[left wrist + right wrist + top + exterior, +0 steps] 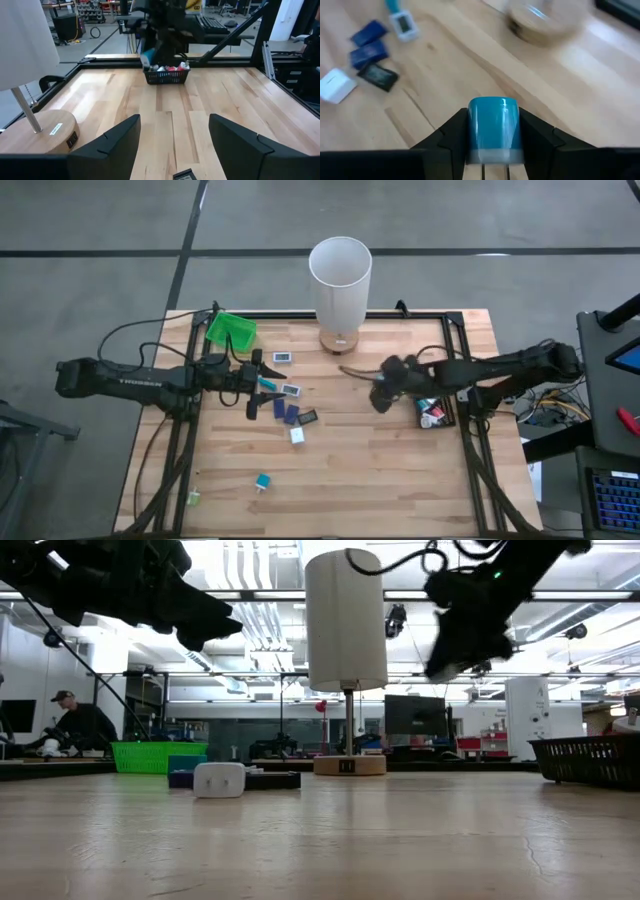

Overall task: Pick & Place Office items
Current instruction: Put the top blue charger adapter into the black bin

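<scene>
Teal item [494, 129] clamped between right gripper [494, 137] fingers, aloft beside black tray [436, 414], presumably for deposit; left gripper [173, 142] half-open, empty.

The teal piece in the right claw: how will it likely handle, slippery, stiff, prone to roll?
The teal piece, clamped in the right claw, shows a glossy sheen, so it may be slippery. Its top looks rounded, so it might roll if dropped. It keeps its shape under the squeeze, so it is probably stiff.
</scene>
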You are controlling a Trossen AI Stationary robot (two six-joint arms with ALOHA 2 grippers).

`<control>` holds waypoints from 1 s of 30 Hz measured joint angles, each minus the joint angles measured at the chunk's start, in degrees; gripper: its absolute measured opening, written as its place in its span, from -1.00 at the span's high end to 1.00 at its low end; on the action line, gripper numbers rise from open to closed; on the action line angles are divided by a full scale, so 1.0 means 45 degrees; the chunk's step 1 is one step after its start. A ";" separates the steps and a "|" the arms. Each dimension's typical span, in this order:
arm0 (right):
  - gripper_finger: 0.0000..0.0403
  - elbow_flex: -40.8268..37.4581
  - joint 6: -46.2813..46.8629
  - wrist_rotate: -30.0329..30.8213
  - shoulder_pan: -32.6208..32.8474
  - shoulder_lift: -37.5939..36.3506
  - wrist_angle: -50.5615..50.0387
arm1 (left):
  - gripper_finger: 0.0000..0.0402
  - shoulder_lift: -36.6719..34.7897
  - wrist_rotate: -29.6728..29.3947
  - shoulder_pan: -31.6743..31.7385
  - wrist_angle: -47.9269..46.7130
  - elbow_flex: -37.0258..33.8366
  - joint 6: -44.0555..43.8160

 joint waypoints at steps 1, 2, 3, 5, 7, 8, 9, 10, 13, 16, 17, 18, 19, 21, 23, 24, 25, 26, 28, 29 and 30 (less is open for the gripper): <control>0.33 0.0121 0.0789 0.0060 0.0000 -0.0217 -0.0890 | -0.21 0.0000 0.0000 0.0000 0.0004 0.0000 0.0004; 0.33 0.0205 0.1607 0.0056 0.0000 -0.0434 -0.1760 | -0.21 0.0000 0.0005 0.0000 0.0005 0.0000 0.0004; 0.33 0.0292 0.2459 -0.0039 0.0000 -0.0613 -0.2700 | -0.21 0.0000 0.0005 0.0000 -0.0016 0.0000 0.0004; 0.33 0.0355 0.4015 -0.0453 -0.0002 -0.0998 -0.4221 | -0.21 0.0000 0.0009 0.0000 -0.0019 0.0000 0.0004; 0.33 0.0261 0.5065 -0.0619 0.0002 -0.1374 -0.5300 | -0.21 0.0000 0.0010 0.0000 -0.0018 0.0000 0.0003; 0.33 0.0150 0.5489 -0.0665 0.0005 -0.1551 -0.5687 | -0.21 0.0001 0.0015 0.0000 -0.0020 0.0000 0.0004; 0.33 0.0006 0.5891 -0.0738 0.0004 -0.1704 -0.6036 | -0.21 0.0005 0.0025 0.0000 -0.0015 0.0000 0.0004; 0.33 -0.0148 0.6317 -0.0826 0.0000 -0.1843 -0.6398 | -0.21 0.0005 0.0029 0.0000 -0.0015 0.0000 0.0004; 0.33 -0.0646 0.7529 -0.0928 0.0000 -0.2176 -0.7117 | -0.21 0.0005 0.0029 0.0000 -0.0015 0.0000 0.0004; 0.33 -0.1299 0.8629 -0.1057 0.0000 -0.2374 -0.7346 | -0.21 0.0010 0.0029 0.0000 -0.0015 0.0000 0.0004; 0.33 -0.1513 0.8856 -0.1154 -0.0005 -0.2405 -0.7339 | -0.21 0.0010 0.0029 0.0000 -0.0015 0.0000 0.0004; 0.33 -0.1738 0.9058 -0.1318 0.0000 -0.2425 -0.7318 | -0.21 0.0010 0.0029 0.0000 -0.0015 0.0000 0.0004; 0.33 -0.1957 0.9284 -0.1515 0.0000 -0.2424 -0.7299 | -0.21 0.0010 0.0029 0.0000 -0.0015 0.0000 0.0004; 0.33 -0.2353 0.9611 -0.1810 0.0000 -0.2300 -0.7183 | -0.21 0.0010 0.0029 0.0000 -0.0015 0.0000 0.0000; 0.33 -0.2393 0.9632 -0.1824 -0.0004 -0.2118 -0.7008 | -0.21 0.0010 0.0029 0.0000 -0.0010 0.0000 0.0004; 0.33 -0.2395 0.9642 -0.1827 -0.0005 -0.2010 -0.7050 | -0.21 0.0010 0.0024 0.0005 -0.0015 0.0000 0.0002; 0.33 -0.2412 0.9654 -0.1844 -0.0005 -0.1895 -0.7054 | -0.21 0.0010 0.0024 0.0005 -0.0029 0.0000 0.0002; 0.33 -0.2414 0.9720 -0.1866 -0.0005 -0.1777 -0.7031 | -0.21 0.0010 0.0024 0.0003 -0.0044 0.0000 0.0004; 0.33 -0.2450 0.9832 -0.1933 -0.0005 -0.1629 -0.6997 | -0.21 0.0010 0.0024 0.0000 -0.0073 0.0000 0.0000; 0.33 -0.2472 0.9837 -0.1974 -0.0005 -0.1564 -0.6959 | -0.21 0.0010 0.0024 0.0005 -0.0073 0.0000 0.0004; 0.33 -0.2493 0.9836 -0.2047 -0.0005 -0.1526 -0.6873 | -0.21 0.0010 0.0024 0.0005 -0.0074 0.0000 0.0004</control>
